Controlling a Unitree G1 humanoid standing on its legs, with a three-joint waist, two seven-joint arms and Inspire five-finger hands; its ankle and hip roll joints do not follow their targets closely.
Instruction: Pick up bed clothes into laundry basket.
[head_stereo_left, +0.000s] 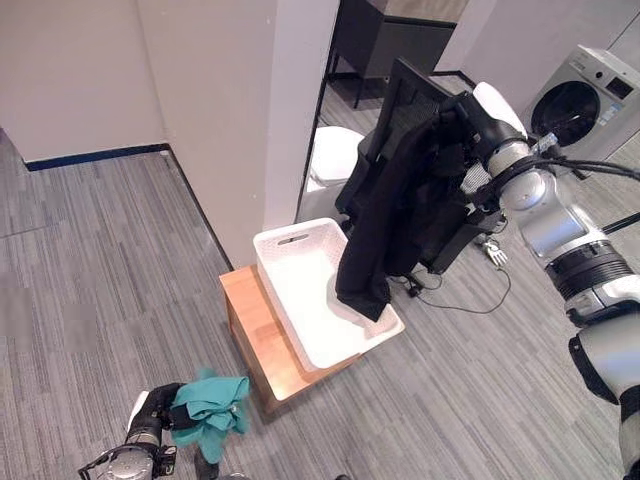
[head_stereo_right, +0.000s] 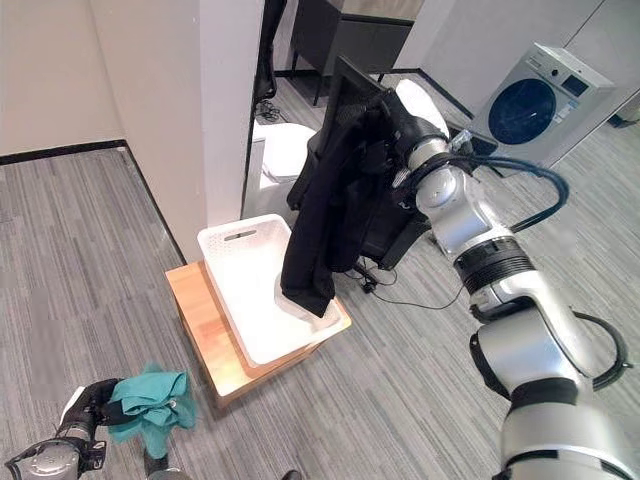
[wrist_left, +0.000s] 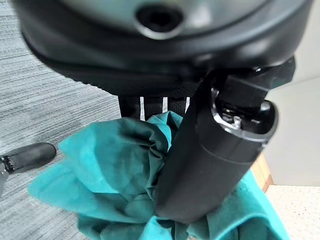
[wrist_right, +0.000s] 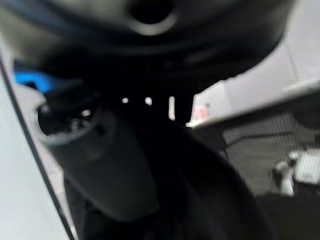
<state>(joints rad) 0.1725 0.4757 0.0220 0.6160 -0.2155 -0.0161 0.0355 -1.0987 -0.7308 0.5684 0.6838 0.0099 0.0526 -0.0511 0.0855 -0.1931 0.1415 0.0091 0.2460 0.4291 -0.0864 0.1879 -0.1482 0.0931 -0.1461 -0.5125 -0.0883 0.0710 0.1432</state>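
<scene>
The white laundry basket (head_stereo_left: 300, 262) is sitting on a low wooden stand (head_stereo_left: 262, 340), and the hem of a black garment (head_stereo_left: 385, 225) is dangling into it, gripped high by the right hand (head_stereo_left: 462, 128). The left hand (head_stereo_left: 160, 412) is clutching crumpled teal cloth (head_stereo_left: 212, 408) low over open grey carpet (head_stereo_left: 90, 260).

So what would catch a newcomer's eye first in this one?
The right hand, raised high, grips a long black garment whose lower end dangles into the white laundry basket on a low wooden stand. Down at the lower left, the left hand clutches a bunched teal cloth above the grey floor.
</scene>
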